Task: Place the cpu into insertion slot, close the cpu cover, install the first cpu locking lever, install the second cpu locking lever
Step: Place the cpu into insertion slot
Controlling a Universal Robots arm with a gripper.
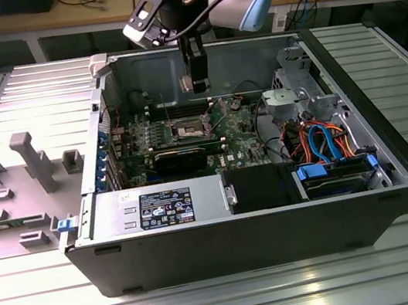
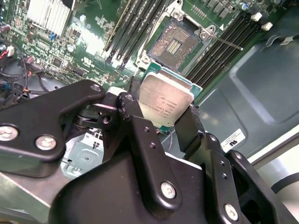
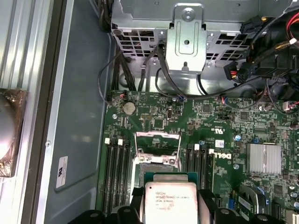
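The gripper [image 2: 159, 111] clamps the cpu [image 2: 166, 94] by its edges, flat above the open insertion slot [image 2: 175, 44], seemingly for alignment.

cpu [image 2: 164, 99] in tool [image 2: 160, 115], above insertion slot [image 2: 175, 44]

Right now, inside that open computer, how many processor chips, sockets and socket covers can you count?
cpu, gripped by the end effector: 1
insertion slot, empty: 1
cpu cover, raised open: 1
Total: 3
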